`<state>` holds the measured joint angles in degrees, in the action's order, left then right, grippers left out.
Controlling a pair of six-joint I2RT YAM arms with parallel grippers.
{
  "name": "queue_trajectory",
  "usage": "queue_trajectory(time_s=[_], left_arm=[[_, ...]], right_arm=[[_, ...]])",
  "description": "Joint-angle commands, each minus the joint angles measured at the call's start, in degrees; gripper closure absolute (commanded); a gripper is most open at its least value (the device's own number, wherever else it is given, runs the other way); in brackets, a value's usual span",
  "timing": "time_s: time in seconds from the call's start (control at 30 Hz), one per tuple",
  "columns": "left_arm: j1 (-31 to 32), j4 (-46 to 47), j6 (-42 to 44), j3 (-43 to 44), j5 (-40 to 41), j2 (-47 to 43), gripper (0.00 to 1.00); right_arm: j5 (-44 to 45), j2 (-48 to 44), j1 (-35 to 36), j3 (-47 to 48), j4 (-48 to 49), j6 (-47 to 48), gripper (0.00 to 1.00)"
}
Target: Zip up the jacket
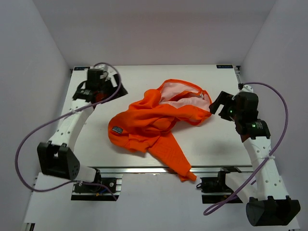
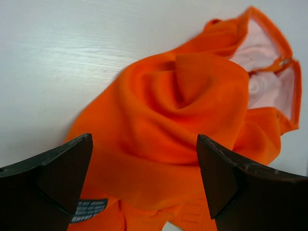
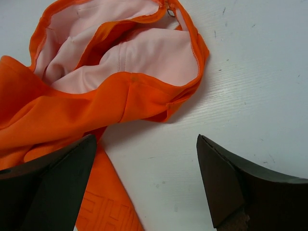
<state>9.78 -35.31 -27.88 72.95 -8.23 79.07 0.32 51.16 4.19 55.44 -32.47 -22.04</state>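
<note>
We see the jacket crumpled at the centre of the bench, pale pink lining exposed on its far side. The left gripper stands wide open and empty, just left of the jacket. The right gripper, equally open and empty, sits just right of it
</note>
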Motion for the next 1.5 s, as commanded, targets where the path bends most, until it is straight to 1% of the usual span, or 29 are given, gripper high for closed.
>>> queue_trajectory(time_s=[0.0,0.03,0.13,0.17,0.2,0.23,0.27,0.3,0.33,0.4,0.43,0.57,0.7,0.8,0.9,0.93,0.97,1.0,1.03,1.07,1.1,1.13,1.2,1.23,1.3,1.33,1.4,1.43,1.47], left_arm=[[9.80,-0.46,6.07,10.78,7.34,8.53,0.02],[11.99,-0.37,9.04,16.55,7.00,11.26,0.02],[12.63,1.20,13.54,24.41,2.79,21.45,0.02],[12.63,1.30,14.51,30.18,2.17,24.09,0.02],[12.81,1.04,16.43,33.37,1.38,29.95,0.02],[13.07,-0.01,17.24,37.14,1.29,33.14,0.02],[13.24,-1.07,17.85,45.18,1.02,36.30,0.02],[13.42,-3.17,18.56,49.18,0.59,39.64,0.02],[13.77,-4.06,19.43,52.79,-0.29,45.85,0.02],[14.12,-2.50,19.62,58.77,-0.47,50.81,0.02],[14.21,-1.44,18.75,59.67,0.05,54.40,0.02],[14.56,4.09,17.86,59.68,-4.41,58.56,0.02],[16.06,6.56,19.26,57.05,-2.32,59.01,0.02],[16.50,8.32,20.32,54.33,-4.68,58.92,0.02],[16.85,8.85,20.23,53.18,-4.25,59.44,0.33],[16.76,8.77,20.23,53.18,-4.34,59.62,0.43],[16.76,8.77,20.23,53.35,-4.34,59.62,0.64],[16.76,8.85,20.15,53.35,-3.99,59.19,0.78],[16.76,8.94,19.97,53.35,-3.55,58.66,0.92],[16.76,9.29,19.97,52.92,-3.11,58.05,1.00],[16.76,9.64,20.14,52.48,-2.33,56.04,1.00],[16.76,10.25,20.41,51.69,-2.06,54.63,1.00],[16.76,12.28,20.76,48.70,-0.92,51.03,1.00],[16.76,13.24,20.85,47.48,-0.13,46.49,1.00],[16.76,16.40,20.93,42.73,0.75,41.28,1.00],[16.76,17.72,21.02,40.89,1.37,35.34,1.00],[16.85,21.59,21.02,34.83,2.34,28.98,1.00],[16.76,22.82,21.02,32.81,2.95,25.73,1.00],[16.85,24.74,20.94,30.96,4.43,19.43,1.00]], right_arm=[[-1.82,0.78,-0.06,-1.38,4.08,0.16,0.11],[-1.38,1.14,-0.05,-1.65,4.17,-0.19,0.10],[2.22,3.07,-0.14,-1.91,4.17,-2.29,0.11],[2.84,4.29,-0.14,-2.00,3.91,-3.00,0.11],[3.54,5.09,-0.06,-1.92,3.90,-3.88,0.11],[3.81,6.14,-0.14,-1.65,3.73,-4.58,0.11],[4.07,8.32,-0.14,-1.39,3.73,-6.50,0.11],[5.12,9.30,-0.14,-1.04,3.82,-7.83,0.11],[5.57,10.36,-0.14,-0.77,4.34,-9.06,0.11],[4.96,12.73,-0.14,-1.12,7.48,-11.44,0.11],[4.61,13.35,-0.14,-1.56,8.99,-11.88,0.11],[4.60,18.61,-0.14,-5.16,15.85,-13.99,0.11],[5.30,24.86,-0.06,-4.29,17.70,-14.43,0.11],[7.32,30.57,-0.06,-3.68,19.81,-15.13,0.11],[5.84,36.81,-0.05,-2.10,22.61,-15.05,0.11],[5.23,38.39,-0.05,-1.66,24.10,-14.53,0.13],[4.61,41.71,-0.05,-0.87,24.81,-14.35,0.18],[4.08,43.22,-0.05,1.23,24.73,-13.91,0.37],[3.47,45.76,0.03,2.47,24.21,-13.47,0.47],[1.98,46.40,0.12,3.26,23.86,-12.77,0.59],[1.27,46.58,0.30,4.14,24.12,-12.33,0.88],[0.66,45.53,0.64,4.32,24.81,-11.63,1.00],[0.12,43.16,1.26,4.67,26.83,-8.64,1.00],[0.12,40.28,2.05,6.07,26.93,-7.24,1.00],[0.21,37.19,3.02,8.53,25.54,-2.93,1.00],[0.65,33.95,3.89,11.24,24.92,-1.35,1.00],[2.75,30.51,4.77,13.46,23.60,2.17,1.00],[2.93,26.75,5.30,14.34,23.50,3.05,1.00],[2.24,24.89,5.39,15.65,23.33,3.84,1.00]])
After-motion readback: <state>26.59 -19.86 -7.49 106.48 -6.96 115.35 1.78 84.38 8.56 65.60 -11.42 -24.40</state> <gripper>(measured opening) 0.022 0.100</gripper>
